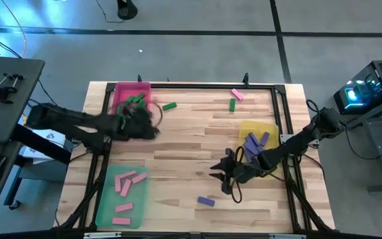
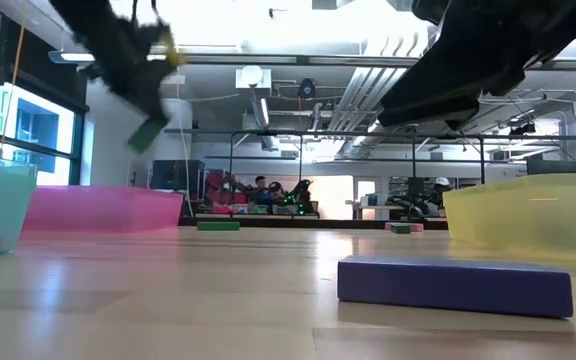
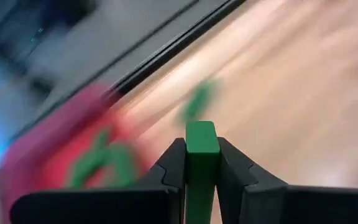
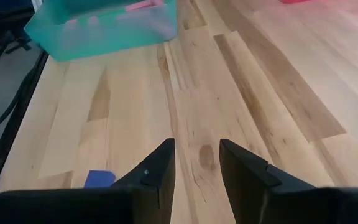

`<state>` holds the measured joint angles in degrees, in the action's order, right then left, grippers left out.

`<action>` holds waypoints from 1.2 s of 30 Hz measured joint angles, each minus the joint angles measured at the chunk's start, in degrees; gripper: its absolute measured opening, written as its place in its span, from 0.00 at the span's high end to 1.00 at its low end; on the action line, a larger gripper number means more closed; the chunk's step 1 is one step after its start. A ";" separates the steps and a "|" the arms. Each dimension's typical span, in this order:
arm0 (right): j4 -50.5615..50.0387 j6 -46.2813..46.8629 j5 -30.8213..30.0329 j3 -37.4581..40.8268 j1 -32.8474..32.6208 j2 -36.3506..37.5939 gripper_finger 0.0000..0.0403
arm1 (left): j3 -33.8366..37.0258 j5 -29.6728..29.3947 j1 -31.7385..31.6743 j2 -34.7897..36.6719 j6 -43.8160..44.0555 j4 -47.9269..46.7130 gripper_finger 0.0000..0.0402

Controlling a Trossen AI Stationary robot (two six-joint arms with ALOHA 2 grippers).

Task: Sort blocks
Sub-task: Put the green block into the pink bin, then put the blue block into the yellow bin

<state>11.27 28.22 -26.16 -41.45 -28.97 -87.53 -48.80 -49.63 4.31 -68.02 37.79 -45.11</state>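
My left gripper (image 1: pixel 144 119) hangs blurred just on the near side of the pink tray (image 1: pixel 132 98), shut on a green block (image 3: pixel 201 140). That tray holds several green blocks. My right gripper (image 1: pixel 225 178) stands open over bare wood beside the yellow tray (image 1: pixel 257 136), which holds purple blocks. A purple block (image 1: pixel 205 200) lies flat on the table nearer the front edge; it also shows in the right wrist view (image 4: pixel 99 179). The green tray (image 1: pixel 123 196) at the near left holds pink blocks. My left gripper pinches the green block between its two fingers by its two flat sides (image 3: pixel 201 163). The block lies across the fingers, at their tips. It is lifted clear of the table (image 2: pixel 150 133), tilted downward.
Two green blocks (image 1: pixel 170 105) (image 1: pixel 232 104) and a pink block (image 1: pixel 237 94) lie loose near the table's far edge. A black frame (image 1: pixel 277 99) runs along the far and side edges. The middle of the tabletop (image 1: pixel 184 153) is bare wood.
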 joint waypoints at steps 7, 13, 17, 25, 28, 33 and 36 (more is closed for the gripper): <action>0.08 -0.14 -1.26 0.00 -0.04 0.00 0.73 | 6.73 5.94 -18.10 0.36 1.00 -8.52 0.91; 0.10 -0.14 -1.30 0.00 -0.04 0.00 0.73 | 14.12 10.80 -28.70 -0.29 -9.86 4.71 0.91; 0.23 0.96 -1.21 0.00 -0.03 -0.40 0.73 | 15.23 11.67 -32.34 -0.25 -12.92 8.84 0.88; 4.83 -2.68 16.10 -0.04 0.20 -8.24 0.73 | 15.23 19.35 -36.79 -0.23 -18.46 13.54 0.59; 7.82 -7.49 21.79 -0.04 0.22 -10.87 0.73 | 15.23 19.45 -37.54 -0.23 -18.54 13.50 0.49; 9.14 -12.59 22.25 -0.04 0.38 -11.76 0.72 | 15.23 19.82 -36.97 0.20 -17.64 13.32 0.41; 9.24 -11.79 23.39 -0.04 0.03 -11.76 0.68 | 15.23 20.16 -34.92 1.76 -16.81 13.29 0.40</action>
<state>20.51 16.43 -2.78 -41.50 -28.94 -99.29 -33.56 -29.47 -30.61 -66.25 20.98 -31.82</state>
